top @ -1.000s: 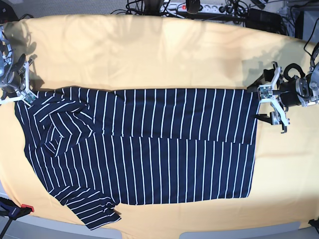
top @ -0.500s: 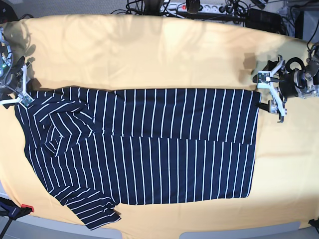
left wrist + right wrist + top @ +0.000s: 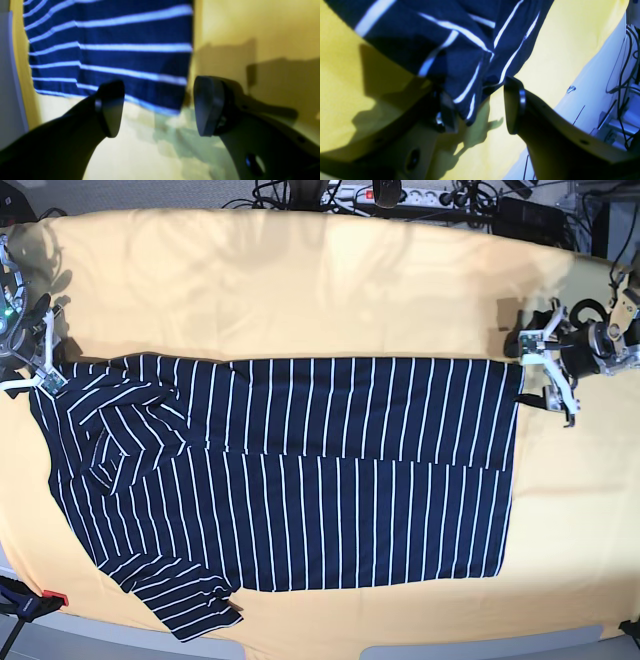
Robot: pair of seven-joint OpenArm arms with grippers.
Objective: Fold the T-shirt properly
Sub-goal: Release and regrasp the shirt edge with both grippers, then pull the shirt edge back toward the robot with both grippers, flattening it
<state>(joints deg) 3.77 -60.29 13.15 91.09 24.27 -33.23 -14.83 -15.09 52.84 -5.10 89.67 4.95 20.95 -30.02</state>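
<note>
The dark navy T-shirt (image 3: 300, 470) with thin white stripes lies spread flat on the yellow table (image 3: 300, 280), its top part folded down, sleeves at the left. My left gripper (image 3: 537, 373) is open at the shirt's upper right corner. In the left wrist view the left gripper (image 3: 157, 107) straddles that corner of the T-shirt (image 3: 112, 50) without pinching it. My right gripper (image 3: 44, 355) is at the shirt's upper left corner. In the right wrist view the right gripper (image 3: 480, 110) is open, with a fold of T-shirt (image 3: 470, 75) lying between its jaws.
A power strip and cables (image 3: 400, 195) lie behind the table's back edge. A red clamp (image 3: 50, 598) sits at the front left corner. Bare yellow table shows behind the shirt and to its right (image 3: 570, 510).
My left gripper has moved back and down, closing in on the shirt's upper right corner. The right gripper and the shirt have hardly moved.
</note>
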